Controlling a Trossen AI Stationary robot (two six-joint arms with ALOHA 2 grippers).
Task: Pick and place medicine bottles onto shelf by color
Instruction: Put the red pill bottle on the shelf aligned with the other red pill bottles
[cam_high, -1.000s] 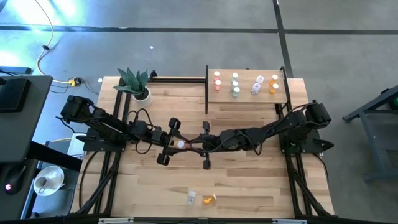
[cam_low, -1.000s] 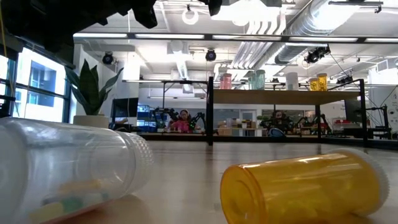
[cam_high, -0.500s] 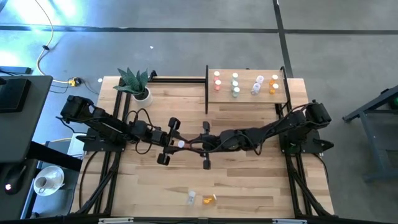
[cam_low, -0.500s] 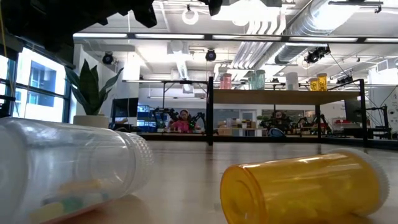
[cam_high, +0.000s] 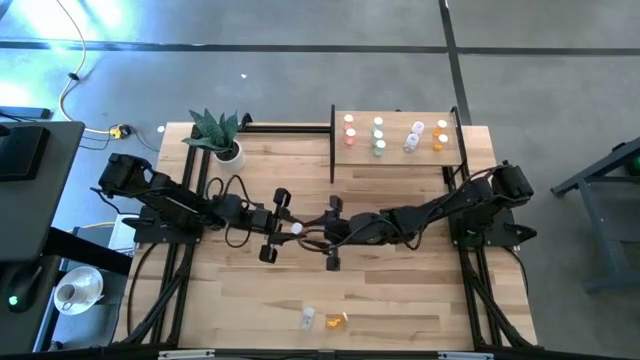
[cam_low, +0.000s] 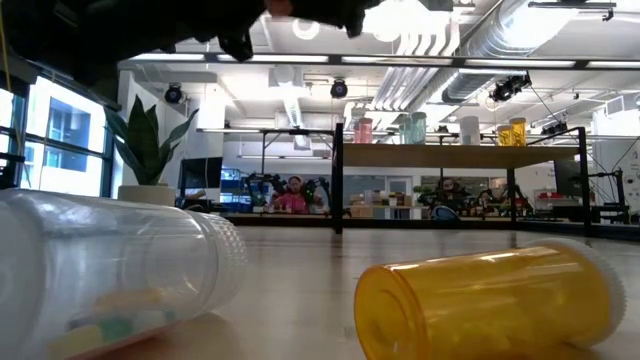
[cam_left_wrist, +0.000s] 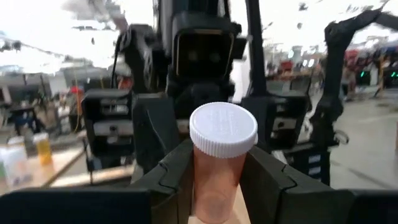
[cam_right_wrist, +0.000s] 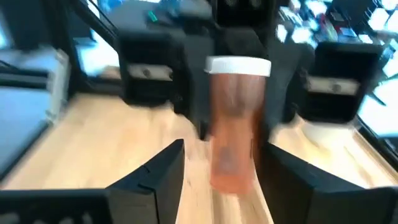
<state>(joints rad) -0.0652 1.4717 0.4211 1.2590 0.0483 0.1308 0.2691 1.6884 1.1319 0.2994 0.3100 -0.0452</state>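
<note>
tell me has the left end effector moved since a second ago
Yes. In the high view the left end effector, gripping the pink white-capped bottle, shifted right, away from the potted plant.

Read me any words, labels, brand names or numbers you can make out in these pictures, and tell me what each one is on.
No text can be read in any view.
Pink bottle in the left gripper: no label visible.
Clear bottle and orange bottle on the table: no print visible.
Bottles on the shelf: too small to tell.

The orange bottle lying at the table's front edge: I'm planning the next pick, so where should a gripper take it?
Grip the orange bottle across the middle of its body, coming straight down. It lies on its side, so fingers should straddle its round body; the clear bottle lies close on one side.
</note>
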